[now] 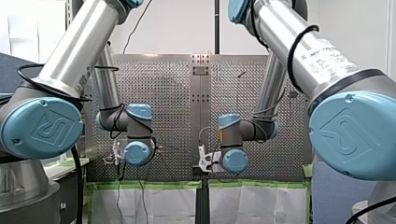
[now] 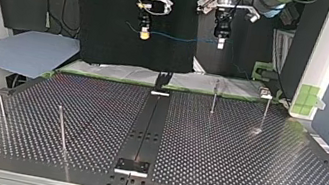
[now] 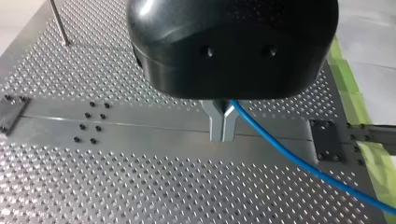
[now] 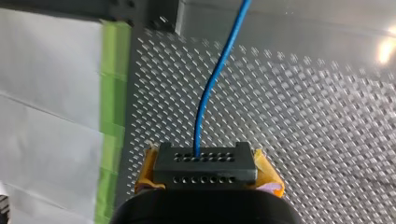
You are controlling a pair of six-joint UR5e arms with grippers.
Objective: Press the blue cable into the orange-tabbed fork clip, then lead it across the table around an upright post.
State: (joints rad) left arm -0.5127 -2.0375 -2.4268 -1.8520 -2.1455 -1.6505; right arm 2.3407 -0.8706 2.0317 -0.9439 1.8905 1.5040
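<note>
Our left fingers (image 3: 221, 127), bare metal, are pressed together on the blue cable (image 3: 299, 161), which leaves them and slants away above the desk (image 3: 116, 186). Our right fingers (image 4: 205, 167), yellow-padded, are likewise clamped on the cable, which runs on ahead of them over the desk. In the top view the cable hangs in a near-level line between both pairs, high above the desk's far edge. Upright posts (image 2: 214, 97) stand on the desk, well below the cable.
</note>
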